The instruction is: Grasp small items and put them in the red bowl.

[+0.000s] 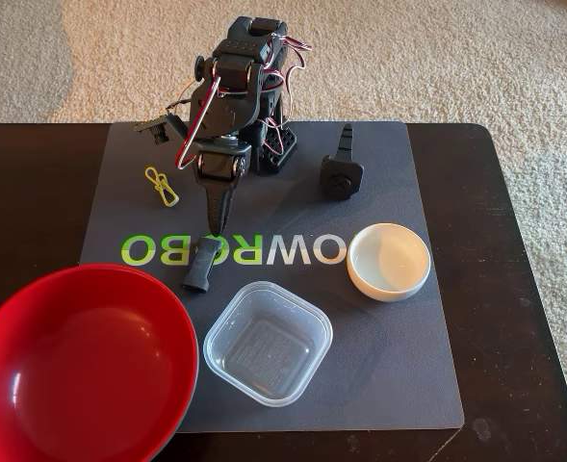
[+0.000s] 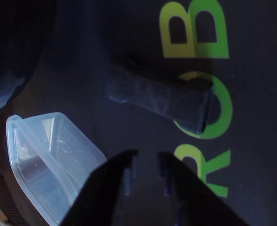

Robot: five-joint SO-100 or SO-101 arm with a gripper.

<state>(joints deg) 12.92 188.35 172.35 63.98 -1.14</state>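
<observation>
On mat point(image 1: 379, 385), green "OWROBO" lettering point(image 1: 235, 250), upside down

Red bowl point(image 1: 76, 361): glossy red, I see pale glare inside. Small bowl point(image 1: 389, 261): white. Tub point(image 1: 268, 343): clear, bluish in my wrist view point(image 2: 49, 162). Clip point(image 1: 162, 186): yellow. Short bar point(image 1: 201, 265), spiked part point(image 1: 342, 169), arm point(image 1: 240, 96): black; arm wires red, white. Mat point(image 1: 399, 366): dark grey, lettering green and white. Table point(image 1: 514, 289): near-black. Carpet point(image 1: 437, 58): beige.
</observation>
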